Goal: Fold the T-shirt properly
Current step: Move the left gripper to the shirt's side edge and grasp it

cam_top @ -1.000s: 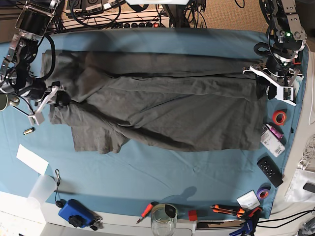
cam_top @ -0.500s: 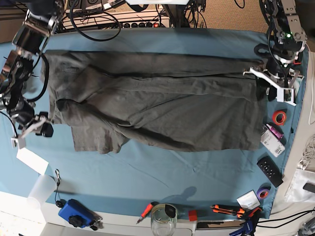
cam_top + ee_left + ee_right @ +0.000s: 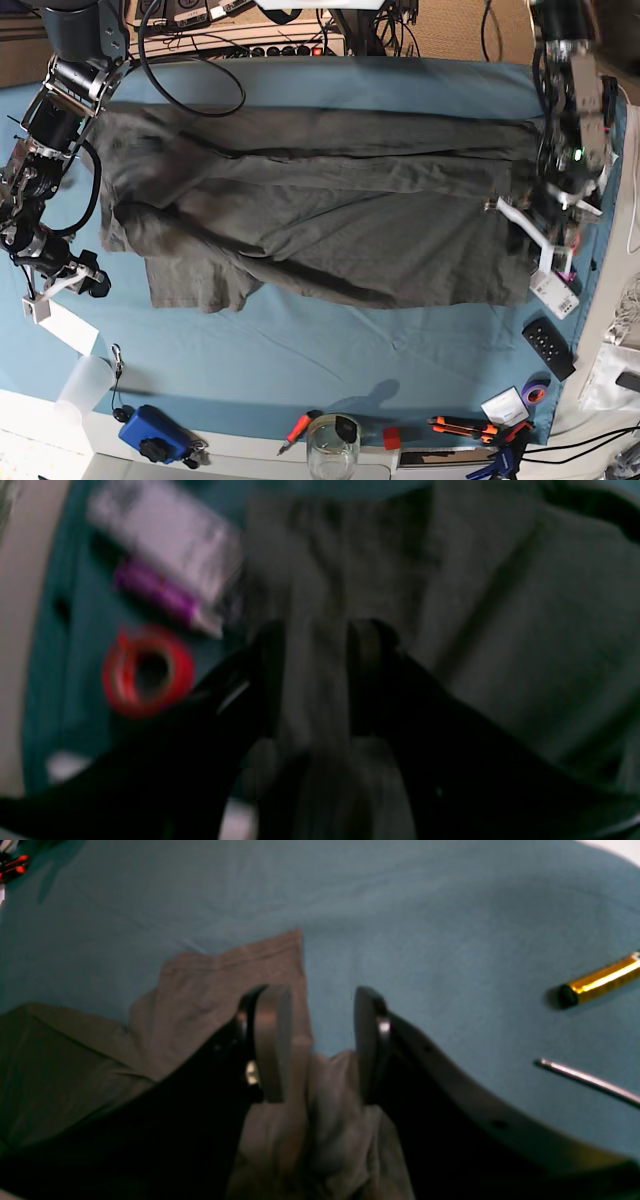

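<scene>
The dark grey T-shirt point(image 3: 320, 220) lies spread and wrinkled across the teal table cloth point(image 3: 300, 345). My left gripper point(image 3: 535, 235) is over the shirt's right edge. In the left wrist view the left gripper point(image 3: 315, 635) has its jaws apart above blurred grey T-shirt cloth point(image 3: 500, 630). My right gripper point(image 3: 65, 288) hangs over bare cloth left of the shirt. In the right wrist view the right gripper point(image 3: 320, 1000) is open, nothing pinched. A sleeve of the T-shirt point(image 3: 225, 975) lies just beyond its left finger, and bunched fabric shows low between the fingers.
A red tape roll point(image 3: 147, 670) and a white-and-purple box point(image 3: 165, 550) sit by the shirt's right edge. A gold battery point(image 3: 600, 977) and a metal rod point(image 3: 585, 1080) lie near the right gripper. A remote point(image 3: 548, 348), glass jar point(image 3: 332, 445), blue device point(image 3: 150, 430) and white paper point(image 3: 65, 325) line the edges.
The right gripper left the shirt's left side and moved down and outward onto the bare cloth. The left gripper travelled down along the shirt's right edge. Both stayed equally wide.
</scene>
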